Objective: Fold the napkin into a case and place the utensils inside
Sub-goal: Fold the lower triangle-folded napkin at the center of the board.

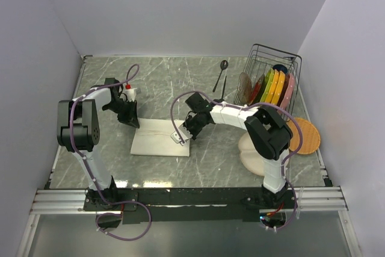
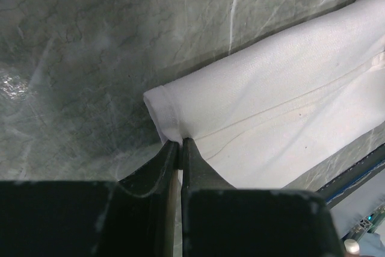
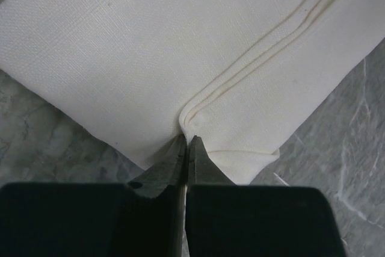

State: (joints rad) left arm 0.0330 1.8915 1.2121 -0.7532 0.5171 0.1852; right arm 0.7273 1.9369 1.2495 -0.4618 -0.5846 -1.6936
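The cream-white napkin (image 1: 157, 139) lies folded as a rectangle on the marble table between the arms. My left gripper (image 1: 133, 123) is shut on its far left corner; in the left wrist view the fingertips (image 2: 180, 141) pinch the rolled edge of the napkin (image 2: 271, 112). My right gripper (image 1: 180, 138) is shut on the right edge, and the right wrist view shows its tips (image 3: 186, 136) clamping a layered fold of the napkin (image 3: 150, 46). The dark spoon (image 1: 220, 74) and fork (image 1: 224, 87) lie side by side at the back, apart from the cloth.
A wire dish rack (image 1: 274, 49) holding several colourful plates stands at the back right. A beige divided plate (image 1: 249, 157) and an orange round plate (image 1: 305, 136) lie by the right arm. A small white camera with a red plug sits on the left gripper.
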